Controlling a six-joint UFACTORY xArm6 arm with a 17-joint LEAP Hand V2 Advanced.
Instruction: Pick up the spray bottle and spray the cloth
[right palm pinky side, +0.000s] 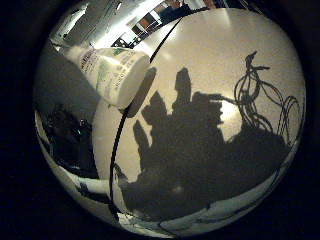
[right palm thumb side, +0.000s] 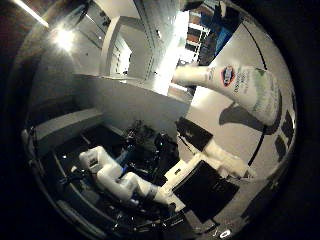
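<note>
The white plastic spray bottle with green label (right palm thumb side: 240, 85) shows body and neck only; its trigger head cannot be made out. Label print is too small to read. The hand appears only as a shadow on the pale speckled tabletop (right palm pinky side: 210, 55); its fingers are extended and spread apart.

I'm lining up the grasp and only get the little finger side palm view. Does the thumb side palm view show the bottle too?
Observer: Yes. The spray bottle shows there on the pale table, and that side of its label bears a round red and blue emblem.
Operator: Any cloth there? I see none.
Observer: No clear cloth. Past the table's edge that view shows the white arm.
Operator: Anything near the bottle?
Observer: A black box-like thing sits by the table's edge, apart from the bottle.
</note>
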